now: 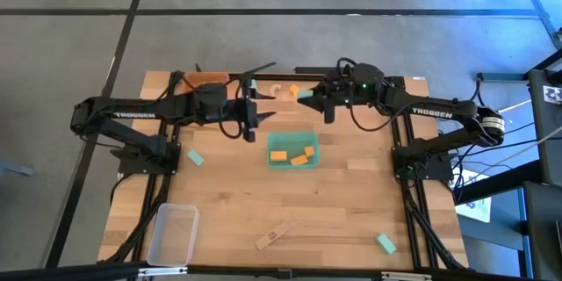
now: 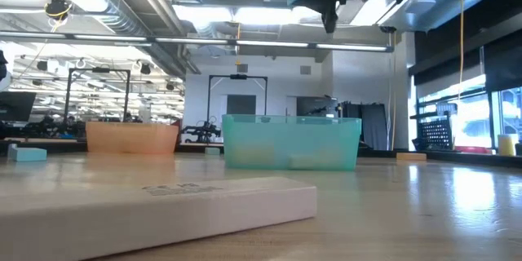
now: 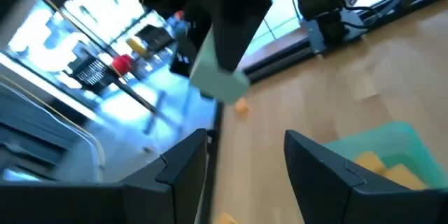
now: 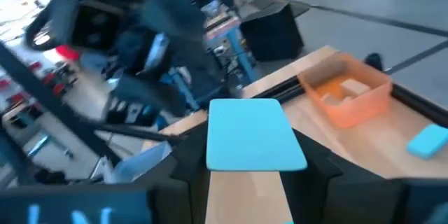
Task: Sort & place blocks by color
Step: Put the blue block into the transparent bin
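We see the right gripper point(image 1: 305, 98) above the back of the table point(image 1: 351, 202), jaws clamped on a mint-green block point(image 4: 253, 136), its long axis running out along the fingers toward the left arm. The left gripper point(image 1: 259, 112) faces it, jaws apart and empty. In the green tray point(image 1: 292, 150) we count three orange blocks point(image 1: 291, 156). Three more mint-green blocks lie on the table, one at the left point(image 1: 195, 157), one front right point(image 1: 385, 243), one at the back by the orange tray. A pale wood block point(image 1: 272, 237) lies at the front, long axis slanted. The orange tray point(image 4: 351, 97) holds pale pieces we cannot count.
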Controlling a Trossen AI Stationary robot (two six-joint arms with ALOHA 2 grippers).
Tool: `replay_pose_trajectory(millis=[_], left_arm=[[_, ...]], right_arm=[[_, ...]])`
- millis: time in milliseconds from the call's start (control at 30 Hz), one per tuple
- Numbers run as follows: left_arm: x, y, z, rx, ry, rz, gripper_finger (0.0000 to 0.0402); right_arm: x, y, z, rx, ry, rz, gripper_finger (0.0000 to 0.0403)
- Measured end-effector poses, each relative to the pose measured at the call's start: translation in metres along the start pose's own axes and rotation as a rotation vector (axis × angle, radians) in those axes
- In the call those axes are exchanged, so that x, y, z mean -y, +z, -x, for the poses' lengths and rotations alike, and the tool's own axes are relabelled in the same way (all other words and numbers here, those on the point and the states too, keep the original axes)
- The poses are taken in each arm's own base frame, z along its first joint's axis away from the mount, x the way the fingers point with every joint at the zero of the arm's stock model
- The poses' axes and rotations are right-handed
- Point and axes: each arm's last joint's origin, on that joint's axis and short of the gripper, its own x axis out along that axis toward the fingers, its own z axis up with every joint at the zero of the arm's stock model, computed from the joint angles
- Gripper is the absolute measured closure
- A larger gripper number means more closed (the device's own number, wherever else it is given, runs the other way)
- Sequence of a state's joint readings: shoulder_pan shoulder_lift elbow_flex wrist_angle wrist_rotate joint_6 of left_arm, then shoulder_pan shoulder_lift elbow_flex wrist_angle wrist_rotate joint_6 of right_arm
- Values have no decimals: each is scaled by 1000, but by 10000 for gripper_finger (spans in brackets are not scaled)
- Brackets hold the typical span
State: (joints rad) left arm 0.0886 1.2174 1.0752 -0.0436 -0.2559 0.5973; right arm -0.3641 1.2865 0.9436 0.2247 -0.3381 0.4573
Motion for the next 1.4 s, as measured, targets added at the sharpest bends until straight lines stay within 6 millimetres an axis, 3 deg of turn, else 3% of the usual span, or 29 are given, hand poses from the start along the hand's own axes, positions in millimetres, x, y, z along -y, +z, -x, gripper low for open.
replay_pose_trajectory(millis=[267, 500, 1400], left_arm=[[7, 7, -15, 27, 119, -115, 220], [10, 11, -32, 87, 214, -76, 220], [19, 8, -54, 150, 256, 6, 220]], right_arm=[[-3, 7, 0, 82, 12, -70, 272], [-7, 10, 0, 121, 41, -48, 272], [-17, 9, -3, 150, 47, -38, 272]])
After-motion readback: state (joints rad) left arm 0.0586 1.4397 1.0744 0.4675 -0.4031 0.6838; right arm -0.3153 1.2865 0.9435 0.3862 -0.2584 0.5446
